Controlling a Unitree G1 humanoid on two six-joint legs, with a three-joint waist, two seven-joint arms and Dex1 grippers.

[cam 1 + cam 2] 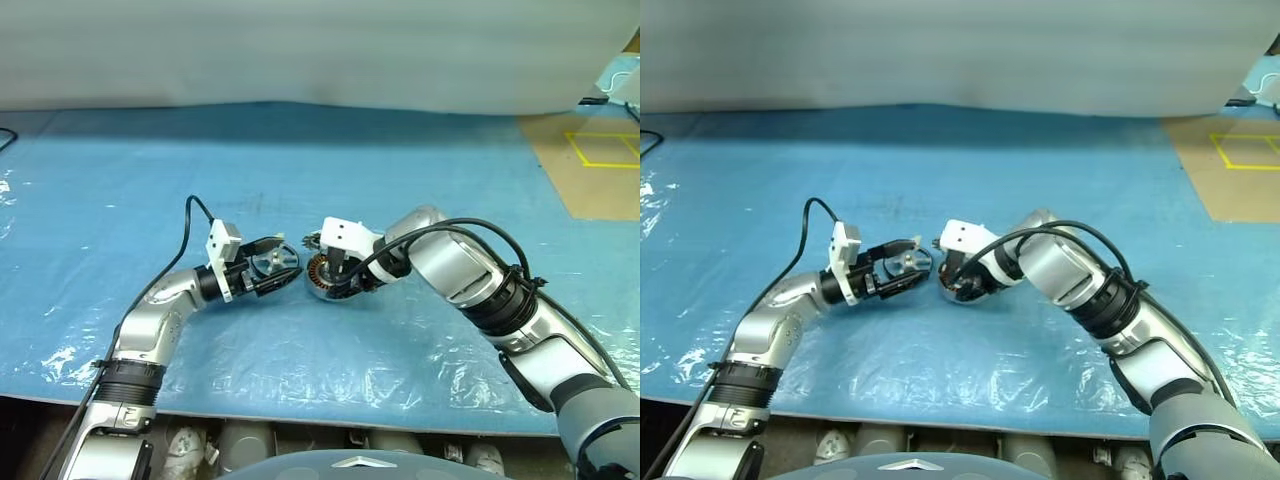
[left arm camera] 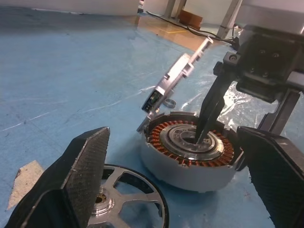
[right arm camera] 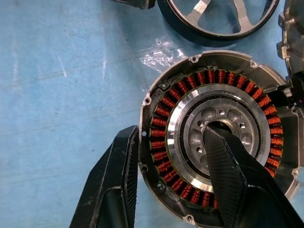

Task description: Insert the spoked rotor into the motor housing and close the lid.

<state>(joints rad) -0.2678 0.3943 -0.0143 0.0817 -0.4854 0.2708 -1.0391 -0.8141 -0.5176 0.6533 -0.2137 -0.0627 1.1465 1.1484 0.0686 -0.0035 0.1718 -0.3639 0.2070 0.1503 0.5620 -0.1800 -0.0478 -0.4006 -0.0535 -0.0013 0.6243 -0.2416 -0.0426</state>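
The motor housing (image 3: 164,102), a round silver can with copper-red windings, sits on the blue sheet. My right gripper (image 3: 171,130) is shut on it: one finger (image 3: 237,180) stands in the central hole, the other (image 3: 114,190) against the outer wall. The lid (image 2: 173,83) stands tilted up at the housing's far edge. The spoked rotor (image 2: 126,202), silver with a dark rim, lies close beside the housing between the wide-apart fingers of my left gripper (image 1: 283,265), near one finger (image 2: 76,180). That gripper is open and points level at the housing.
A crinkled blue plastic sheet (image 1: 120,190) covers the table. A white wall (image 1: 300,50) runs along the back. Brown board with yellow tape (image 1: 600,160) lies at the back right. The table's front edge (image 1: 300,415) is close below both arms.
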